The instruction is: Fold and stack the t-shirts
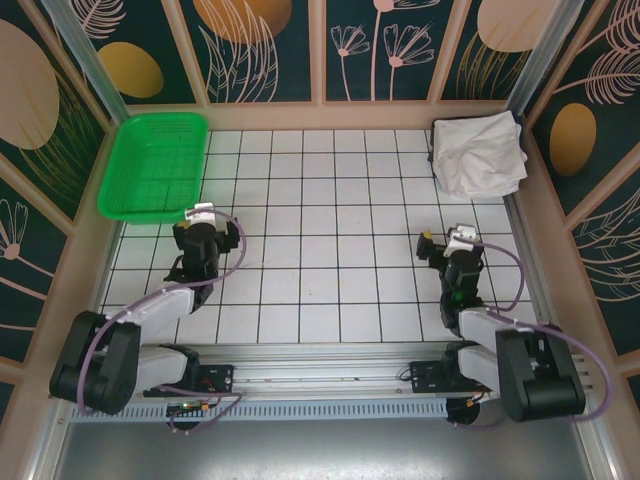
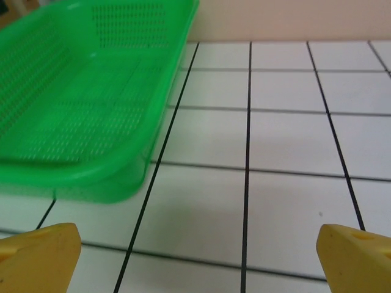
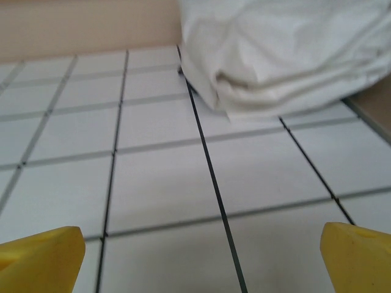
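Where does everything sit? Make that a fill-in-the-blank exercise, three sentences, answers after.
1. The green basket sits in the far ____ corner of the table.
2. The t-shirts lie heaped in the far ____ corner.
3. The left gripper and right gripper are both ____, holding nothing.
Missing words: left; right; open.

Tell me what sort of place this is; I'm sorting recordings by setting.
Probably a staged robot test cell: a gridded table fenced by leaf-patterned panels, left arm and right arm bolted at its near edge, a green basket.
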Robot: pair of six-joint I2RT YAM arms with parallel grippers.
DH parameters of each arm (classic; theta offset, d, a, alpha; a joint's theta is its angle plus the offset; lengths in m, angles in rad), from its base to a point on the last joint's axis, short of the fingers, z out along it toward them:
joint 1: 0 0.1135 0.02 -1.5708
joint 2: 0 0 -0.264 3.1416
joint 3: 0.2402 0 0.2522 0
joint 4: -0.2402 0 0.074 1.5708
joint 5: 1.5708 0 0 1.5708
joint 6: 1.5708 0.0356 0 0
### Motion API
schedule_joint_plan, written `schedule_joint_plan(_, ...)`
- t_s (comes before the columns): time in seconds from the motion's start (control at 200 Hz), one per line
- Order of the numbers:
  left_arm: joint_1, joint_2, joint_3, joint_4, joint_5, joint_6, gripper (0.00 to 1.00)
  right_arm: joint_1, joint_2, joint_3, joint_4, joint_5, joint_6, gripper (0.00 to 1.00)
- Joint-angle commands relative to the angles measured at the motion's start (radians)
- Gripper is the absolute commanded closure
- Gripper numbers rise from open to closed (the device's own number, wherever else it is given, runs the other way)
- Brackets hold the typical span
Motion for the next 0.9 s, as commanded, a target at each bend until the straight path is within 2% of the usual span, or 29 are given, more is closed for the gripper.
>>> schedule_joint_plan(0.0,0.092,0.127,-0.060,0.350,0.107,0.027,0.01,-0.023,0.072,0.072,0.131,-0.012,0.016,0.01)
schedule_joint_plan(0.04,0.111,0.151,0.003,0.229,0.132,0.015,0.01,-0.025,0.102,0.084,0.157,-0.004,0.024,0.01)
schedule_joint_plan(0.085,0.120,0.181,0.005,0.288,0.193,0.032,0.01,-0.029,0.141,0.085,0.222,-0.007,0.024,0.01)
schedule_joint_plan(0.13,0.128,0.195,0.043,0.224,0.225,0.045,0.01,-0.040,0.184,0.077,0.323,-0.029,0.013,0.01)
schedule_joint_plan(0.18,0.130,0.193,0.036,0.231,0.245,0.071,0.01,-0.038,0.216,0.096,0.335,-0.023,-0.017,0.01)
schedule_joint_plan(0.23,0.132,0.163,-0.027,0.328,0.262,0.128,0.01,-0.040,0.257,0.086,0.396,-0.040,-0.040,0.01)
schedule_joint_plan(0.285,0.150,0.128,-0.145,0.550,0.263,0.145,0.01,-0.058,0.370,0.018,0.637,-0.076,-0.041,0.01)
schedule_joint_plan(0.325,0.198,0.160,-0.207,0.696,0.289,0.098,0.01,-0.058,0.455,-0.023,0.824,-0.019,-0.035,0.01)
schedule_joint_plan(0.345,0.224,0.183,-0.216,0.737,0.306,0.073,0.01,-0.047,0.461,-0.038,0.864,0.024,-0.035,0.01)
schedule_joint_plan(0.41,0.258,0.275,-0.170,0.751,0.372,0.056,0.01,-0.048,0.429,-0.022,0.782,0.006,-0.026,0.01)
schedule_joint_plan(0.465,0.278,0.248,-0.159,0.677,0.404,0.048,0.01,-0.050,0.426,0.033,0.683,0.047,-0.011,0.01)
schedule_joint_plan(0.525,0.277,0.259,-0.159,0.694,0.402,0.045,0.01,-0.097,0.409,0.102,0.519,-0.016,0.034,0.01)
schedule_joint_plan(0.575,0.277,0.258,-0.158,0.695,0.394,0.042,0.01,-0.131,0.406,0.086,0.537,-0.047,0.062,0.01)
schedule_joint_plan(0.636,0.277,0.257,-0.148,0.670,0.352,0.029,0.01,-0.119,0.406,0.092,0.528,-0.032,0.052,0.01)
schedule_joint_plan(0.896,0.278,0.257,-0.149,0.675,0.349,0.030,0.01,-0.111,0.409,0.095,0.525,-0.046,0.034,0.01)
